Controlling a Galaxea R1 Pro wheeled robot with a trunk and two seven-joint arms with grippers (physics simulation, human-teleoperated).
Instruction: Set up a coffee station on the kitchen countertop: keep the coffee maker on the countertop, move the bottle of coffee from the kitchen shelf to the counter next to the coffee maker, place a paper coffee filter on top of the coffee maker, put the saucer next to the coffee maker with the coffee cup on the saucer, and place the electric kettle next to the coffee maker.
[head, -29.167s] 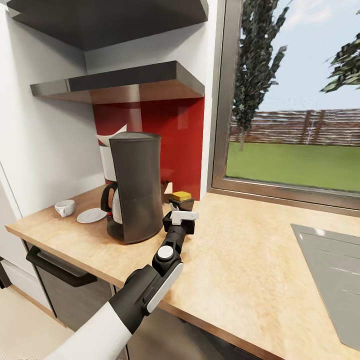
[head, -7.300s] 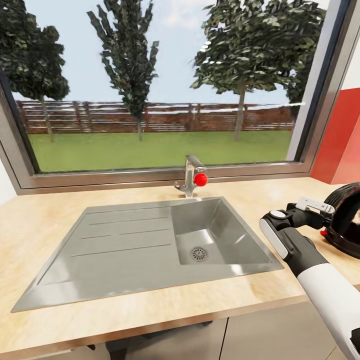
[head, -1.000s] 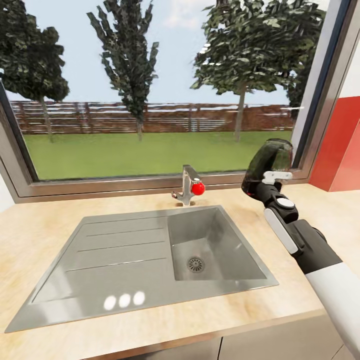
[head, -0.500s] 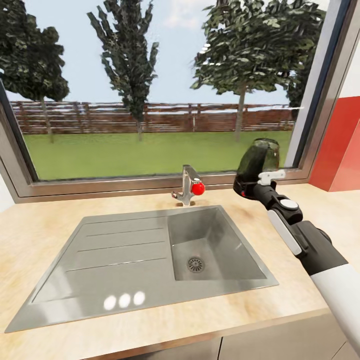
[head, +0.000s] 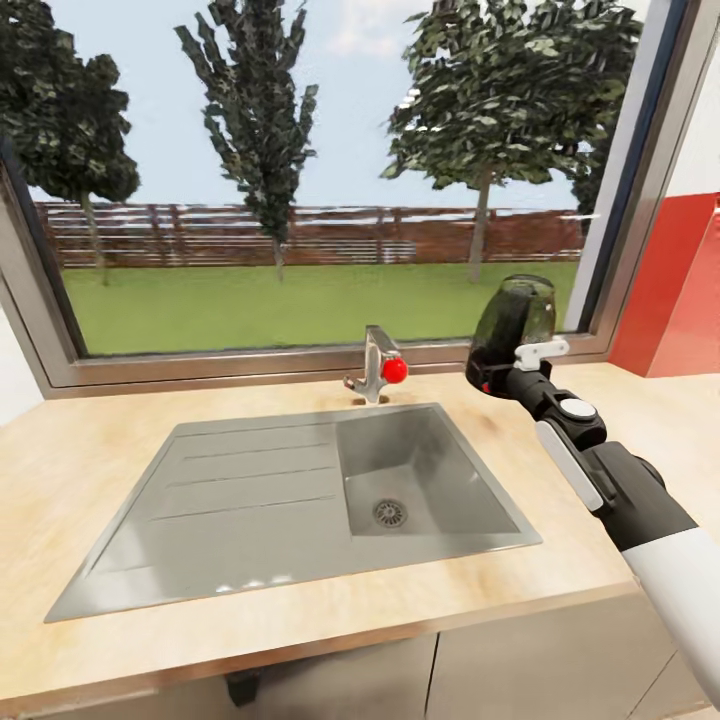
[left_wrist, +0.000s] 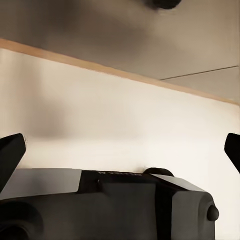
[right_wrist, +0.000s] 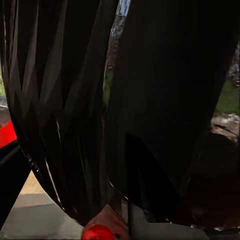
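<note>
The electric kettle (head: 515, 318), dark and translucent with a small red part at its base, hangs tilted in the air above the counter, just right of the sink and in front of the window frame. My right gripper (head: 506, 372) is shut on the kettle's lower part, with the arm reaching up from the lower right. In the right wrist view the kettle's dark body (right_wrist: 165, 100) sits right against the camera. My left gripper (left_wrist: 120, 150) is open, its two dark fingertips far apart with nothing between them, facing a pale surface and a wooden edge.
A steel sink (head: 250, 470) with a drainboard is set into the wooden countertop (head: 610, 410). Behind it stands a faucet with a red knob (head: 380, 366) under a wide window. A red backsplash (head: 670, 290) lies at the far right.
The kettle has stayed in about the same place in my right gripper. The camera has shifted a bit, showing more of the cabinet fronts below the counter.
</note>
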